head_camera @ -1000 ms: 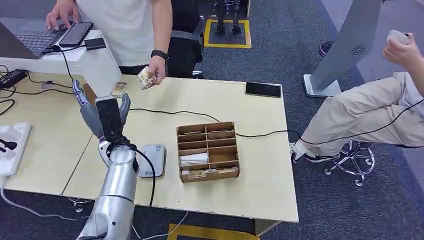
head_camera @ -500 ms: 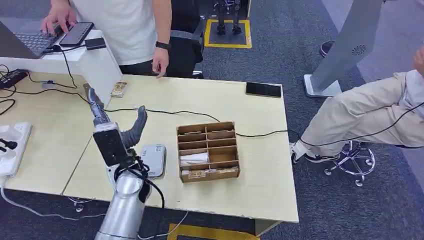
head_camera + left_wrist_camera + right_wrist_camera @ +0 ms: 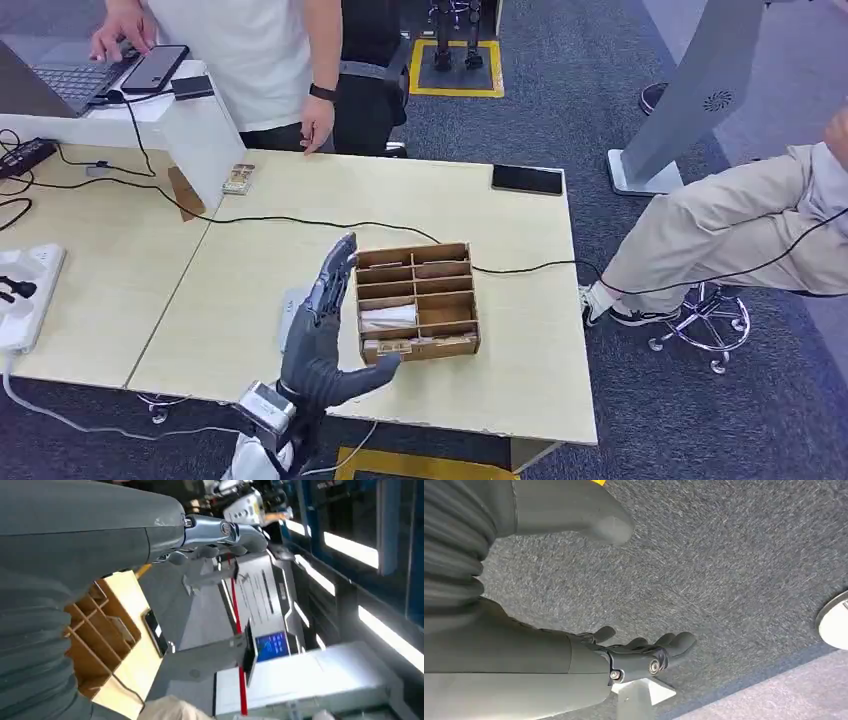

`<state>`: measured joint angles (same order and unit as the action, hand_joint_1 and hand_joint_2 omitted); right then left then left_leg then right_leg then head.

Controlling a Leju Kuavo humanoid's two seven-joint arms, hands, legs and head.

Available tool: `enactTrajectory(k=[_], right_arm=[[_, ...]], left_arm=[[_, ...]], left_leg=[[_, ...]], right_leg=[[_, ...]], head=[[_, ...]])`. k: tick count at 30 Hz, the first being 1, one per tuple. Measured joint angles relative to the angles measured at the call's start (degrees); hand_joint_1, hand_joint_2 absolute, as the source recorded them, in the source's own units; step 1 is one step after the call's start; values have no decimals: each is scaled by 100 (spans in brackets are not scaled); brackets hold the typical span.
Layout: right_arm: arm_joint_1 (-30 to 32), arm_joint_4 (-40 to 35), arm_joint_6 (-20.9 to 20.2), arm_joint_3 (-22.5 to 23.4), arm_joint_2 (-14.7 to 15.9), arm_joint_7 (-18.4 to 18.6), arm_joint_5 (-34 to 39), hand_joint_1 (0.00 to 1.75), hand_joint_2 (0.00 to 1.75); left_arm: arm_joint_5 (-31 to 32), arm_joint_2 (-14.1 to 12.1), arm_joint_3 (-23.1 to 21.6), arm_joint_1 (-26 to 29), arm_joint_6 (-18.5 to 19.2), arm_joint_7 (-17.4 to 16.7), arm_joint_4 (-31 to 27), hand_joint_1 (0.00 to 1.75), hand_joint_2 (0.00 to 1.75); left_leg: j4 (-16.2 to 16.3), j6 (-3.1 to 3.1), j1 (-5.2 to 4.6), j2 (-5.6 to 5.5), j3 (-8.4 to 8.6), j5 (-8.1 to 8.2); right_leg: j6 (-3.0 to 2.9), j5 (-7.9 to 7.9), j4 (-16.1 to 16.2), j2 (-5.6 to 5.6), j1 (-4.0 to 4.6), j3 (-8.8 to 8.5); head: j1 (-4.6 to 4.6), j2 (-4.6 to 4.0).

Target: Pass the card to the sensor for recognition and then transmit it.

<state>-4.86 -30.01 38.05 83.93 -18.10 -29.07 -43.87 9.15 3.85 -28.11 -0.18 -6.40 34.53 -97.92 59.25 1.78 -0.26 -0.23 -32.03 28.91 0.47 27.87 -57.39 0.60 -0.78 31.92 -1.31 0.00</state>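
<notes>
Pale wood table (image 3: 520, 370) on grey carpet (image 3: 560, 120).

The near-left part of the table (image 3: 240, 270) holds a white power strip, and further back is a black cable (image 3: 330, 225) that is run from the left across to the right edge. The middle is taken up by a wooden divided box (image 3: 415, 301), against whose left side the left hand (image 3: 322, 340) is raised with fingers spread. A phone (image 3: 526, 179) is laid at the far edge, and a person (image 3: 250, 60) is stood behind the far-left corner.
</notes>
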Motion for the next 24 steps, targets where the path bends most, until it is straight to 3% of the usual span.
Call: enactTrajectory(k=[7,14,24], right_arm=[[3,-28,0,-120,0,66,26,0,175],[29,-72,2,-284,0,116,109,0,175],[115,-85,0,-435,0,162,81,0,175]], left_arm=[[946,-190,-239,25,-33,-7,-2,0,175],[2233,-378,-453,-8,-518,-374,195,0,175],[3530,-518,-686,-187,-1163,-966,640,0,175]], left_leg=[[0,0,0,0,1,0],[0,0,0,1,1,0],[0,0,0,2,1,0]], right_leg=[[0,0,0,1,0,1],[0,0,0,1,0,2],[0,0,0,2,0,2]], head=[[-2,0],[-2,0],[-2,0]])
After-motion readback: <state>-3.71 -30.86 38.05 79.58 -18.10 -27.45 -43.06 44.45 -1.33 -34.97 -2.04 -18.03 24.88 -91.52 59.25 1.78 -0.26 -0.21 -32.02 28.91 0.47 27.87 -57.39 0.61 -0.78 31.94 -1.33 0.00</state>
